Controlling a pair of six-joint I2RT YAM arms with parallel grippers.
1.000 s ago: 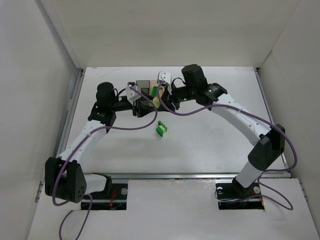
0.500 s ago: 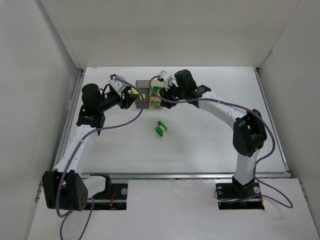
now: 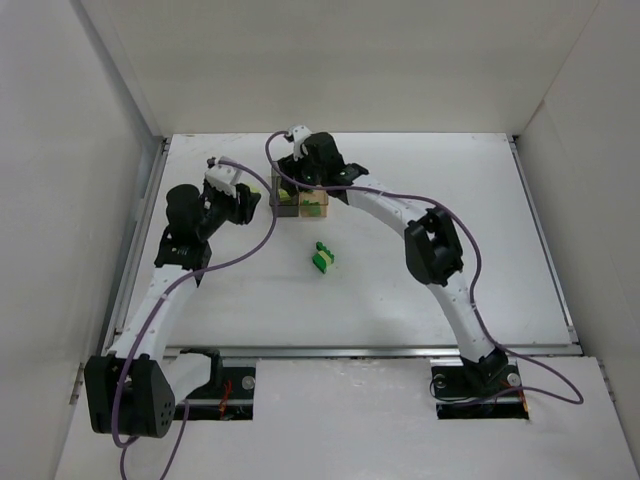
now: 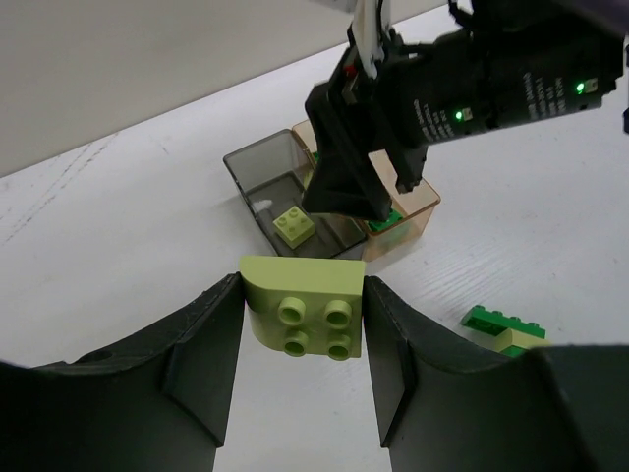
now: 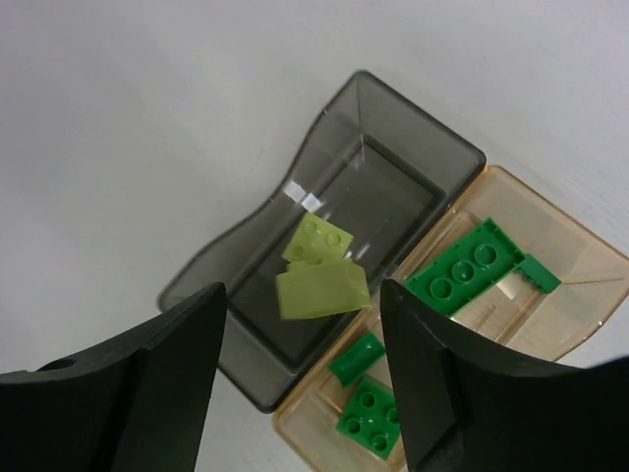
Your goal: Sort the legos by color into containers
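Observation:
My left gripper [image 4: 303,303] is shut on a pale yellow-green lego [image 4: 305,320], held above the table just left of the bins; it also shows in the top view [image 3: 250,197]. My right gripper [image 5: 301,297] is open over the smoky dark grey bin [image 5: 236,334]. A pale yellow-green wedge lego [image 5: 322,292] is between its fingers, touching neither, over the bin. A second pale lego [image 5: 318,240] lies in that bin. The tan bin [image 5: 580,295] beside it holds dark green legos [image 5: 462,270]. A small cluster of loose green legos [image 3: 322,257] lies on the table.
The two bins [image 3: 313,208] stand side by side at the back middle of the white table. White walls enclose the table on three sides. The right arm [image 3: 430,245] arcs over the table's right half.
My right gripper has swung left from the tan bin to over the dark grey bin and let go of a pale lego. My left gripper has drawn back to the left with its lego.

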